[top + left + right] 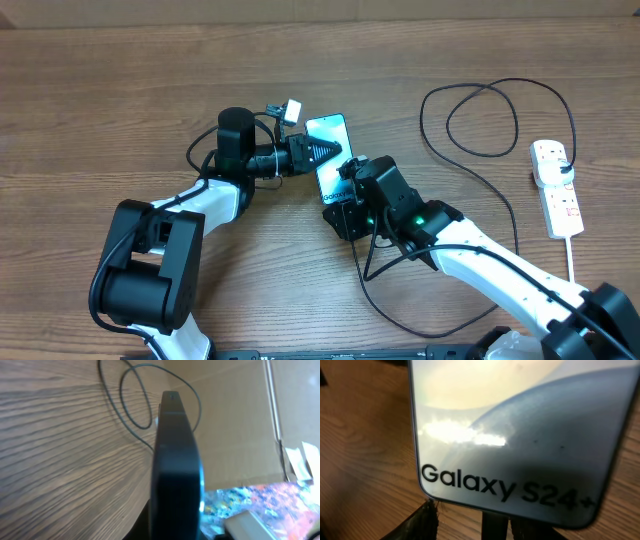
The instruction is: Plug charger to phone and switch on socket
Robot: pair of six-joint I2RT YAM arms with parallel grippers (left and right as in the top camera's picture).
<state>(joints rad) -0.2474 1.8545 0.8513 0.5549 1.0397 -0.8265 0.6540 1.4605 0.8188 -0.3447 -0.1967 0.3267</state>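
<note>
Pinching the slim, blue-screened rectangular smartphone by its long edge, the left hand is clenched on it near the middle of the wooden worktop. It steadies the handset while the right hand crowds in at the short end printed "Galaxy S24+". From the left wrist the phone shows edge-on, a dark slab running away from the lens.

The long, thin black charger cable loops in coils on the wood to the right, then runs back by the right arm toward the phone. Its small plug cannot be picked out for certain, though a dark stub sits right against the lettered edge in the right wrist's view. The right hand is opening, though only dark finger parts peek in at the bottom of that view. The white, elongated plastic power strip lies well apart at the far right, with neither hand near its red-marked switches.

The step in hand looks to be seating the plug in the phone's port. Doing it well calls for the left hand to hold the handset firm against the push. The plug should be kept square to the port and driven straight along the phone's length. The slack cable should get no tug when the right hand draws off toward the switch.
</note>
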